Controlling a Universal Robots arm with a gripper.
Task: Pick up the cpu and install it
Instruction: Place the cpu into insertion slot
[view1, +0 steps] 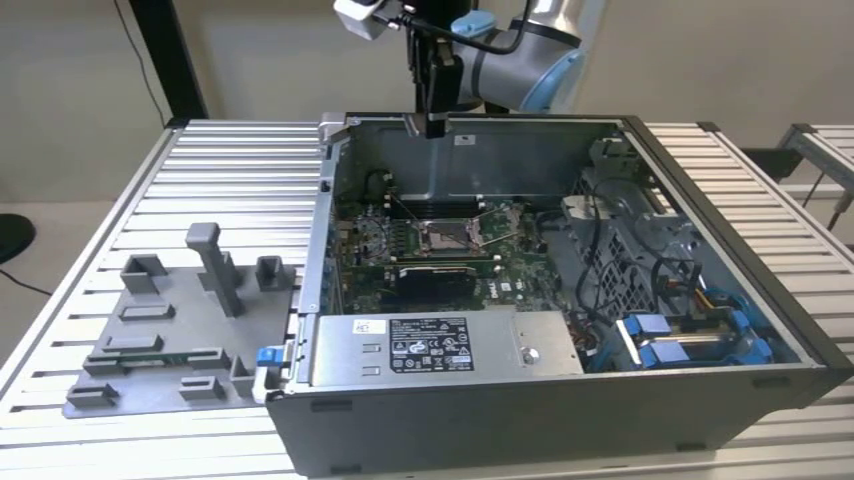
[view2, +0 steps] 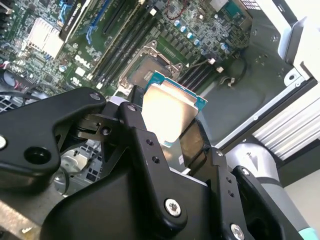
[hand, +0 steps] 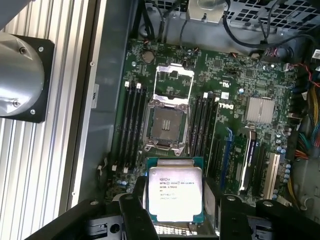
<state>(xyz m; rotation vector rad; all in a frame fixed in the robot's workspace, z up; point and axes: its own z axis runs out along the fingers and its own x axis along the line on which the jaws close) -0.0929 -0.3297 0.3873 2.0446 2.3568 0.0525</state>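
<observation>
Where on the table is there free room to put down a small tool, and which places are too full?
Bare ribbed table lies behind the fixture tray, at the exterior view's left of the computer case; another strip runs along the case's other side. Inside the case it is crowded: motherboard, cables. The gripper holds the cpu above it.

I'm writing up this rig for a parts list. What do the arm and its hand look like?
The arm is silver-grey tubing with light blue joint caps. A black cable crosses it beside a white block. In the second wrist view, the hand is black, built of flat linked bars pinned with silver screws.
</observation>
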